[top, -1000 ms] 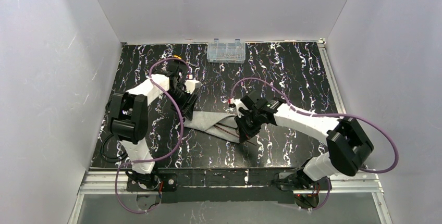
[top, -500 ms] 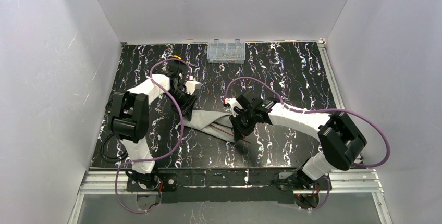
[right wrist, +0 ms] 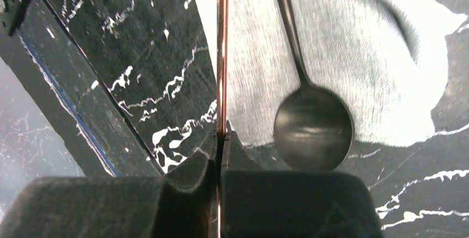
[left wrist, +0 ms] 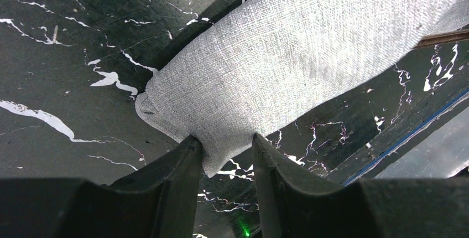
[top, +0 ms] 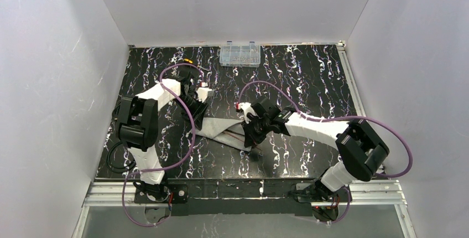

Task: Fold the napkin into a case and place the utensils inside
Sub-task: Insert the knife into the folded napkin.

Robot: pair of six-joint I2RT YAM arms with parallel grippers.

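**Grey cloth folded, cutlery still going in**

Black marbled table (top: 309,77) carries your work at its near middle, where the napkin already lies as a narrow, layered case (top: 221,129) running slantwise between the two arms. The folding looks finished to you here. A clear plastic box (top: 239,53) sits untouched at the far edge, well apart. Your left gripper (left wrist: 227,141) pinches the case's rounded left end, cloth bunched between both fingers, pinning it down. Your right gripper (right wrist: 221,138) is clamped tight on a thin copper utensil (right wrist: 222,55), its shaft running along the cloth's edge at the other end. A dark spoon (right wrist: 313,130) lies just beside it, its head half off the cloth, handle across the fabric. Whether either handle is inside the pocket, you cannot tell. What remains, by this view: seat the pieces fully, then let go.
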